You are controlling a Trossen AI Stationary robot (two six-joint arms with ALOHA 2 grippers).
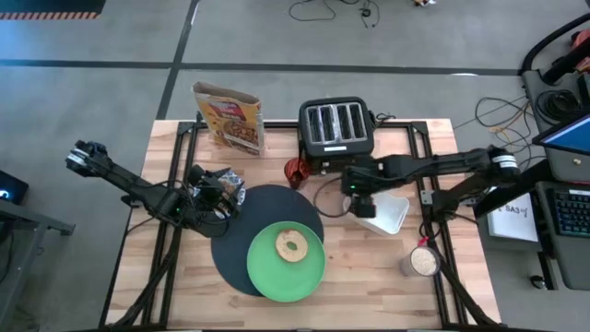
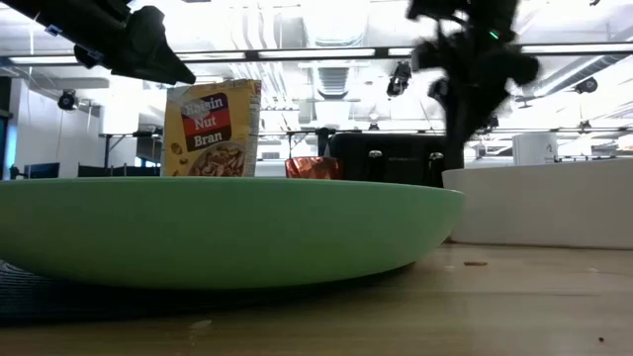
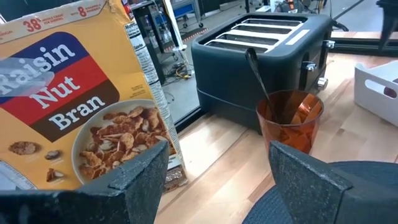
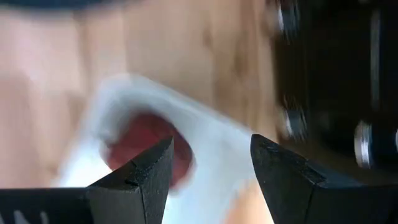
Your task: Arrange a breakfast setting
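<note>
Your right gripper (image 4: 208, 171) hangs over the white tray (image 1: 392, 214), fingers apart and empty, and the dark-red lump (image 4: 149, 146) lies in the tray off to the left, behind the left finger, so you need to shift left before going down. The left gripper (image 3: 217, 180) waits open at the mat's (image 1: 249, 217) far-left edge, much farther off. The plate (image 1: 267, 267) already carries the bagel (image 1: 292, 246).
</note>
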